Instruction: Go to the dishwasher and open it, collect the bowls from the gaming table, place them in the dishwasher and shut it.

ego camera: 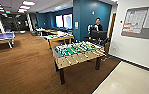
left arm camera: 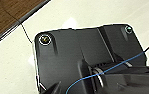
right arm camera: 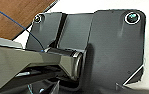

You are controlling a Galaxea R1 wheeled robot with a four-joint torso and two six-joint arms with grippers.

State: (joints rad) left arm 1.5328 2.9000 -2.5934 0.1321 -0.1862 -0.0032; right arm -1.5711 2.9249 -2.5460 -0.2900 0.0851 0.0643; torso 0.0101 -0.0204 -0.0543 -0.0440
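Observation:
The gaming table (ego camera: 60,38), with yellow sides and a pale top, stands in the middle distance behind a foosball table. A small green spot (ego camera: 50,36) sits at its left end, too blurred to tell whether it is one of the bowls. The dishwasher is out of view. Both wrist views look down past the robot's dark plate at pale floor (left arm camera: 95,12) and a strip of brown wood floor (right arm camera: 17,15).
A foosball table (ego camera: 77,52) with a green field stands just ahead on the wood floor (ego camera: 22,67). A person (ego camera: 98,25) stands behind it by a dark screen. A ping-pong table stands at the left, a notice board (ego camera: 140,22) hangs on the right wall, and pale floor (ego camera: 130,80) lies at right.

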